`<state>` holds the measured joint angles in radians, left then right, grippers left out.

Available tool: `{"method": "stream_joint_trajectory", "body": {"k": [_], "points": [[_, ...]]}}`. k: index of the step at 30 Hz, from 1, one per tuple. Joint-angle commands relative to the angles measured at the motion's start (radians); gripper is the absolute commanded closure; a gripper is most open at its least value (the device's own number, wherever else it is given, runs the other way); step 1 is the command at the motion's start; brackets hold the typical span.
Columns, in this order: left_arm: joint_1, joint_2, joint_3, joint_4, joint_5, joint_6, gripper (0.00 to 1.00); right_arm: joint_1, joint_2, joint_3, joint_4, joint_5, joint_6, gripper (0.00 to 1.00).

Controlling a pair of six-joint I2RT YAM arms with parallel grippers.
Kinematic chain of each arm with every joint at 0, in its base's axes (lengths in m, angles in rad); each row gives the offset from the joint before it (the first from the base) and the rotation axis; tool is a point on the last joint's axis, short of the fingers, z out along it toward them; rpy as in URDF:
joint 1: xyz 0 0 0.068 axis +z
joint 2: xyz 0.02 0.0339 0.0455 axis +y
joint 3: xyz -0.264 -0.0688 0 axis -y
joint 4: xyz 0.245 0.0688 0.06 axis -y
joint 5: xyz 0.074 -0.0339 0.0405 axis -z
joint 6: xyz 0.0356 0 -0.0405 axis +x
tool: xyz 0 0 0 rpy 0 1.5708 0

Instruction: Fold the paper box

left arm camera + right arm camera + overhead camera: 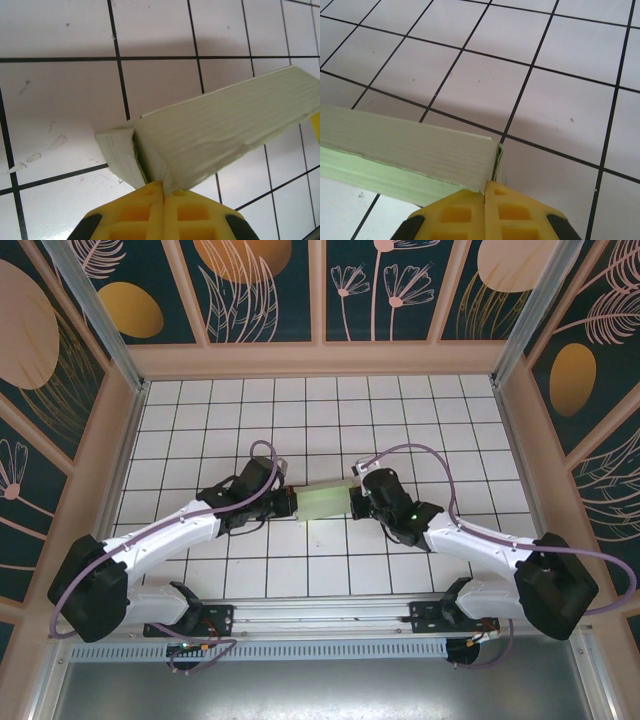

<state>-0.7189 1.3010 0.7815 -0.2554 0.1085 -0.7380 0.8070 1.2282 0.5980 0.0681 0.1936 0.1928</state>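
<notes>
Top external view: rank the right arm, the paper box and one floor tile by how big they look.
1. right arm, by far the largest.
2. paper box, wider than one tile.
3. floor tile; the box may sit nearer the camera, so this gap is unsure.

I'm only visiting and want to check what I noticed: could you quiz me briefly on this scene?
1. True or false: the paper box lies untouched on the tiled table.
2. What colour are the gripper fingers? A) yellow B) blue C) red
3. How many grippers pinch the box?
Key: 1 false, since the left gripper and the right gripper each pinch one end of it; 2 A; 3 two.
</notes>
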Motion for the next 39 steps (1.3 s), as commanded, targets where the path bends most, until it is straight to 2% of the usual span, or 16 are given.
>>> {"method": "stream_joint_trajectory", "body": {"k": [1, 4, 6, 9, 12, 15, 18, 22, 31, 34, 37, 39], "points": [[-0.004, 0.028, -0.039, 0.033, 0.036, 0.004, 0.98, 0.018, -0.009, -0.053, 0.033, -0.022, 0.010, 1.00], [-0.004, 0.032, -0.048, 0.039, 0.039, 0.000, 0.97, 0.024, -0.021, -0.056, 0.033, -0.021, 0.007, 1.00], [-0.004, 0.030, -0.047, 0.039, 0.036, 0.000, 0.97, 0.028, -0.044, -0.053, 0.038, -0.022, -0.002, 0.95], [-0.005, 0.026, -0.048, 0.035, 0.030, 0.005, 0.97, 0.031, -0.103, -0.063, 0.068, -0.039, -0.023, 0.77], [-0.004, 0.025, -0.047, 0.030, 0.027, 0.009, 0.97, 0.029, -0.172, -0.076, 0.102, -0.053, -0.047, 0.46], [-0.004, 0.021, -0.048, 0.030, 0.025, 0.007, 0.97, 0.025, -0.223, -0.072, 0.102, -0.033, -0.065, 0.35], [-0.004, 0.018, -0.045, 0.030, 0.020, 0.014, 0.97, 0.012, -0.227, -0.044, 0.092, -0.007, -0.054, 0.32], [-0.005, 0.023, -0.041, 0.032, 0.026, 0.017, 0.95, -0.022, -0.128, 0.062, 0.008, 0.014, 0.022, 0.31], [-0.004, -0.011, -0.054, 0.076, 0.041, 0.003, 0.79, -0.023, 0.044, 0.106, -0.004, 0.033, 0.080, 0.33], [-0.004, -0.042, -0.063, 0.097, 0.076, 0.000, 0.62, -0.023, 0.061, 0.097, 0.006, 0.024, 0.086, 0.33], [-0.004, -0.082, -0.075, 0.118, 0.141, 0.003, 0.42, -0.023, 0.074, 0.090, 0.012, 0.027, 0.094, 0.33], [-0.005, -0.116, -0.089, 0.156, 0.164, -0.019, 0.25, -0.022, 0.082, 0.088, 0.017, 0.024, 0.097, 0.34]]}}
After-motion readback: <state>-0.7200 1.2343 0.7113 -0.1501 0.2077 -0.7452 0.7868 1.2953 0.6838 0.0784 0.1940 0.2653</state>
